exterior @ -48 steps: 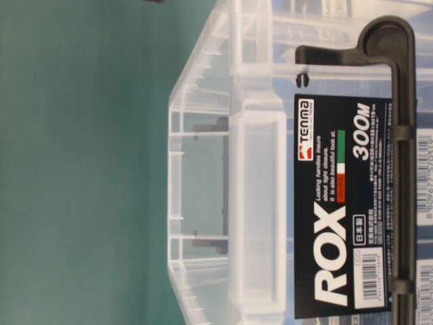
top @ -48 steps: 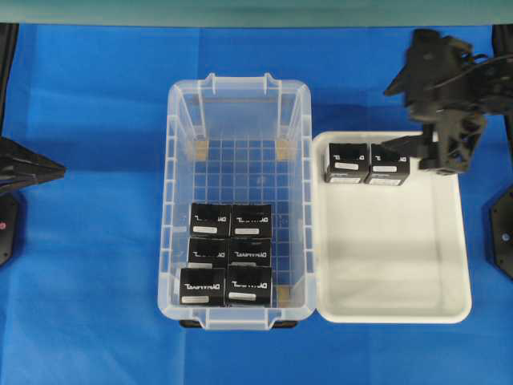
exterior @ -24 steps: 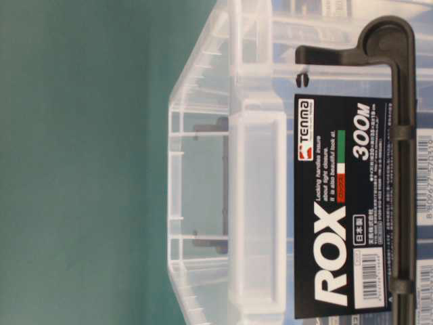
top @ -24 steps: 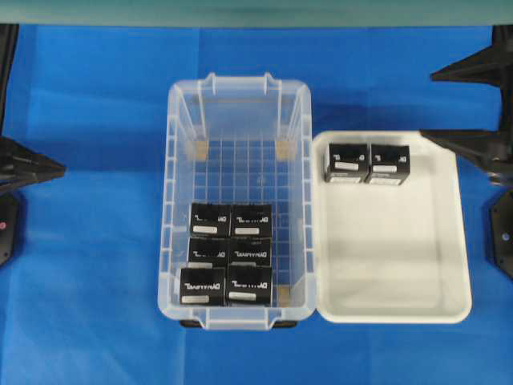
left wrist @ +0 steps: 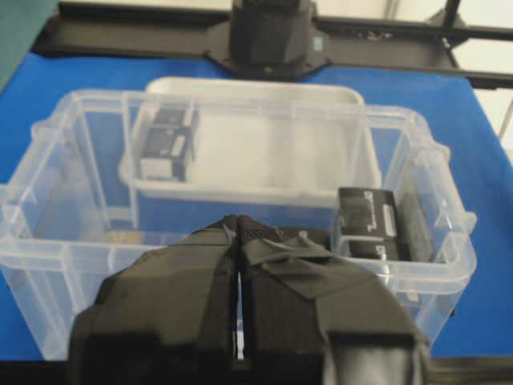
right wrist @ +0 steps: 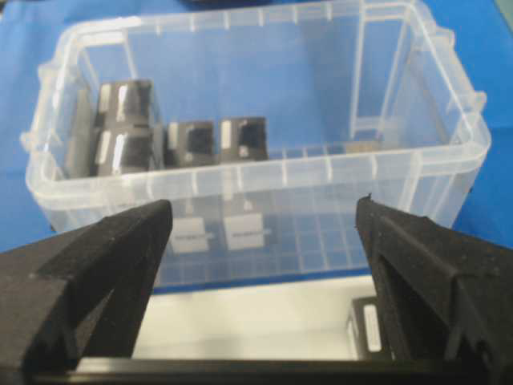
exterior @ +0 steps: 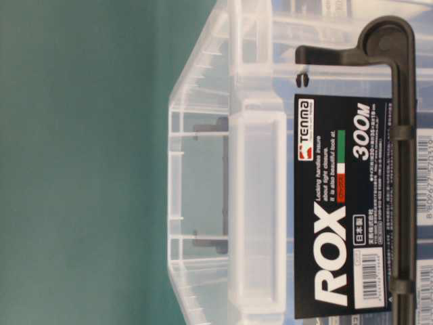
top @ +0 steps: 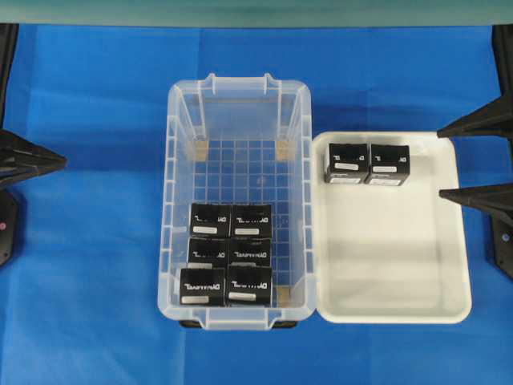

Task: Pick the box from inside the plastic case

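The box (top: 211, 219) sits with five others at the near end of the plastic case (top: 179, 120); the case stands on a blue cloth (top: 88, 241), with a green wall behind; a white tray (top: 457, 309) with two boxes touches its right side; the right gripper (top: 478, 160), jaws wide and empty, has drawn back from the tray to the right edge; the left gripper (left wrist: 238, 233) has its jaws pressed together.

One camera looks straight down on the plastic case (top: 239, 200). One sits low, pressed close against it. Both wrist cameras face it from opposite sides.
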You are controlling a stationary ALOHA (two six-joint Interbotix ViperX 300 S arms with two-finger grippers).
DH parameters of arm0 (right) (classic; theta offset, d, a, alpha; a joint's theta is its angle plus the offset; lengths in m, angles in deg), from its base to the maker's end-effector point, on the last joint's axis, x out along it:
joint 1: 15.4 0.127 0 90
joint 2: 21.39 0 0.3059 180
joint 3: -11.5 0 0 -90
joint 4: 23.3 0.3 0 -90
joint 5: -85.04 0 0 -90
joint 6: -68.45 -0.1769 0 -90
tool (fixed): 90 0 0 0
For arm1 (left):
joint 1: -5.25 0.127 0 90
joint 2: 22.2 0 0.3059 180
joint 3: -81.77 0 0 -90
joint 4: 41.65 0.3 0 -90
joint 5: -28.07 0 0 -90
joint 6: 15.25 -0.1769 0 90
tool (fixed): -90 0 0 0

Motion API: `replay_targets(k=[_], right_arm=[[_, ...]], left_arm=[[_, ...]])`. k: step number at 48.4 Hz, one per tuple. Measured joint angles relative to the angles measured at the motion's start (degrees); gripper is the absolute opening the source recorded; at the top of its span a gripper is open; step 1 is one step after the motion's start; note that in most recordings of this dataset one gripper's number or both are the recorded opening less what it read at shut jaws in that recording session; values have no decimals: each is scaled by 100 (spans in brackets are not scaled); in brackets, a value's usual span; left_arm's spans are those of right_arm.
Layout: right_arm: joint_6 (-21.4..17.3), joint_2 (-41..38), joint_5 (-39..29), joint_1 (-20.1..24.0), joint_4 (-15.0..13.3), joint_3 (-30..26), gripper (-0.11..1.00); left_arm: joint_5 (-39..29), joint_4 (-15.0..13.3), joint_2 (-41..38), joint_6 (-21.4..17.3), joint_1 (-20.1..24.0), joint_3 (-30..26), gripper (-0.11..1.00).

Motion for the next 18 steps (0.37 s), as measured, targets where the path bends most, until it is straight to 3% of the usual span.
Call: replay_targets(k=[12,18], right_arm=[[-18,141,44,0,0,-9,96],[-35,237,53,0,0,9,95]], left_arm=[[-9,0,0,44,0,0,-2],[-88,0,0,308,0,0,-2]])
